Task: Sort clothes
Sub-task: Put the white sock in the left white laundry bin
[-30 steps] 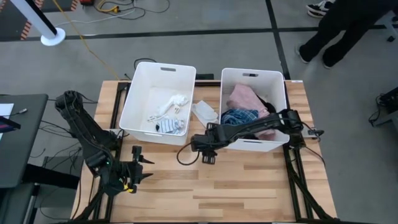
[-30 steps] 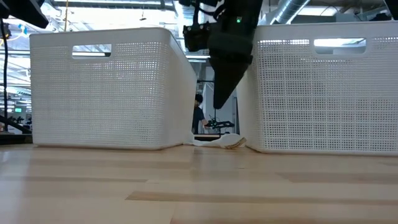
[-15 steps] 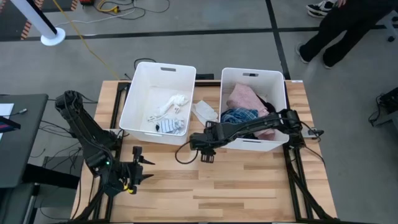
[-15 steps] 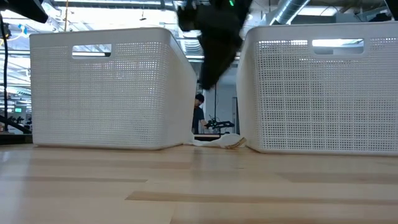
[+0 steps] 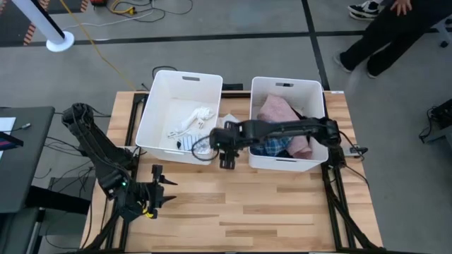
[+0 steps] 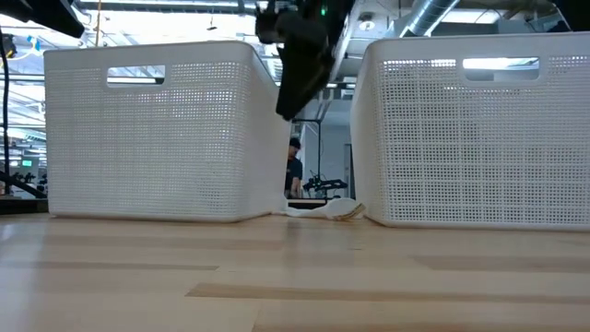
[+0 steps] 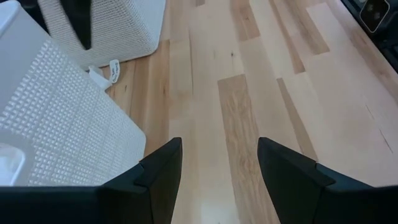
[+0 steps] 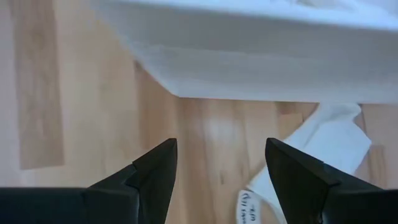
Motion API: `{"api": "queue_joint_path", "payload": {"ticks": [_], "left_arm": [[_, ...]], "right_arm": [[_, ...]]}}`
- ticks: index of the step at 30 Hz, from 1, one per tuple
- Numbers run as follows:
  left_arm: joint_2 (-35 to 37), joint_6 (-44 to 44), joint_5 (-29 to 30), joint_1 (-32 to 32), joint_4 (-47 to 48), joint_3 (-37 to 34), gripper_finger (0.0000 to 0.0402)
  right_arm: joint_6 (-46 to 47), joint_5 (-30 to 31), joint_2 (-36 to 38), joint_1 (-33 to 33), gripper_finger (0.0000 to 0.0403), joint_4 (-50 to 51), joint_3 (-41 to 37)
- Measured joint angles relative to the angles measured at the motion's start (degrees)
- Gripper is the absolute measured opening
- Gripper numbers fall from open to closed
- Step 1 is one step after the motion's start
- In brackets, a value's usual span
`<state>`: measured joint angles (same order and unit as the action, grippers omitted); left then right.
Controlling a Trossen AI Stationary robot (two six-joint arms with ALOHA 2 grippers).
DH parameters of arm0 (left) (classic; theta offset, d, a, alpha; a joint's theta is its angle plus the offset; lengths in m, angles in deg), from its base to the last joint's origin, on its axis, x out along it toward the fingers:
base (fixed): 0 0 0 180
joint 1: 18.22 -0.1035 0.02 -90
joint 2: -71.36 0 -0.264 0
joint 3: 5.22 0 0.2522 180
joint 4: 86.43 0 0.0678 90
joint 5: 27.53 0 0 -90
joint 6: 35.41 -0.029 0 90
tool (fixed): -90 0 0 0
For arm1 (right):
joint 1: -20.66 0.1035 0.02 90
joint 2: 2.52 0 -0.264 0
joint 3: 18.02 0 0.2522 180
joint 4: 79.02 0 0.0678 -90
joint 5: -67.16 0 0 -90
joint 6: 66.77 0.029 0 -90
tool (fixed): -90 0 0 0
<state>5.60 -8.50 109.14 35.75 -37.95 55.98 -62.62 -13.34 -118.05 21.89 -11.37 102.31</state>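
Two white tubs stand at the table's far side. The left tub (image 5: 157, 120) holds white socks (image 5: 195, 116) and a blue-white striped sock (image 5: 198, 143). The right tub (image 5: 321, 106) holds pink (image 5: 277, 109), blue plaid (image 5: 271, 132) and black clothes. A white sock (image 5: 232, 125) (image 8: 314, 158) lies on the table in the gap between the tubs. My right gripper (image 5: 226, 161) (image 6: 287, 103) hangs open and holds nothing. It hovers just in front of that gap, by the left tub's near right corner (image 8: 180, 81). My left gripper (image 5: 159, 190) (image 7: 217, 165) waits open over the near left of the table.
Bare wooden tabletop (image 5: 268, 204) stretches in front of both tubs. The tubs' perforated walls (image 6: 166, 138) (image 6: 479, 138) flank the narrow gap. A person (image 5: 381, 32) stands on the floor beyond the far right corner. A person shows far off through the gap (image 6: 293, 171).
My right gripper has risen and swung toward the table's left and far edges. It went from in front of the gap by the right tub's corner to the left tub's corner, and stayed open. The clothes have not moved.
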Motion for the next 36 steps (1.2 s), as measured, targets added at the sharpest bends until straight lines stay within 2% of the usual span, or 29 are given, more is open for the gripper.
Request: {"api": "queue_joint_path", "payload": {"ticks": [3,10,16,24,30,36], "left_arm": [[0.0,0.2,0.0,0.0,0.0,0.0,0.0204],[0.0,1.5,-1.8,0.0,0.2,0.0,0.0204],[0.0,0.4,-2.0,0.0,0.2,0.0,0.0204],[0.0,1.9,-1.9,0.0,0.1,0.0,0.0204],[0.0,2.0,-1.9,0.0,0.0,0.0,0.0204],[0.0,1.6,-1.9,0.0,0.1,0.0,0.0204]], "right_arm": [[-1.4,-0.6,-0.8,-2.0,0.026,0.5,-0.2],[-1.2,-1.9,-2.5,-2.9,0.026,10.8,-0.6],[-5.1,-2.5,-4.6,-1.5,0.026,5.4,-2.6],[-7.0,-2.1,-9.0,-5.5,0.026,6.1,-2.6],[-6.7,-2.2,-8.0,-6.9,0.026,7.4,-2.7],[-5.7,-2.1,-3.0,-5.0,0.026,7.3,-2.9]]}}
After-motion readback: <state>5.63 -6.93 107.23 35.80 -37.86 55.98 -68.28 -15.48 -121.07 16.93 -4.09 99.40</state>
